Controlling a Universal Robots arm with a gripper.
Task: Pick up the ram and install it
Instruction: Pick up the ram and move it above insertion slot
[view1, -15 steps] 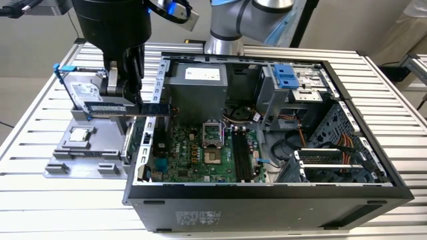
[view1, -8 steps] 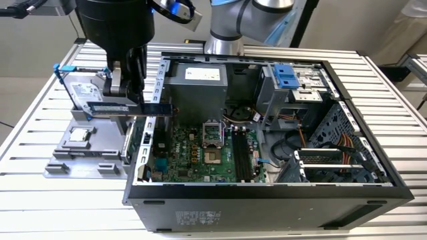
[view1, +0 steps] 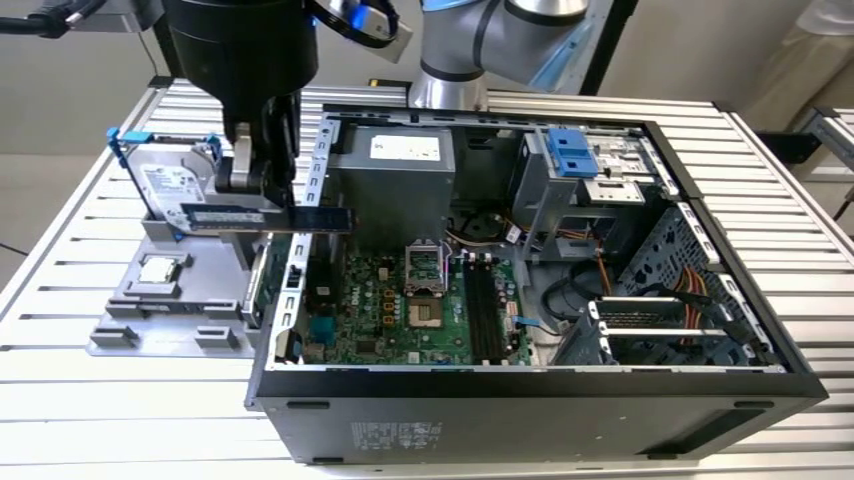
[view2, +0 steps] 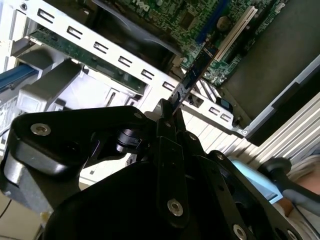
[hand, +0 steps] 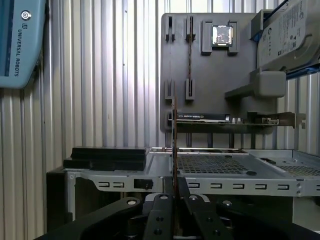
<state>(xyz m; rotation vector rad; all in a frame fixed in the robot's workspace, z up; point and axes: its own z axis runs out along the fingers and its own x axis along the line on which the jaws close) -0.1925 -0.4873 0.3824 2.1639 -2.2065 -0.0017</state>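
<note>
Exterior view, upper left: the gripper pinches the ram over the computer case wall, mid-carry; seating probably needs alignment above the memory slots.

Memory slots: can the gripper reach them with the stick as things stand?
Likely yes. The gripper, shut on the ram, hangs over the open case's wall, and nothing covers the memory slots.

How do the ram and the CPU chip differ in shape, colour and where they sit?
The ram is a long, narrow blue stick; the CPU chip is small, square and silver. The ram is held up in the gripper's jaws; the CPU chip lies flat in the grey tray. Neither sits on the motherboard.
</note>
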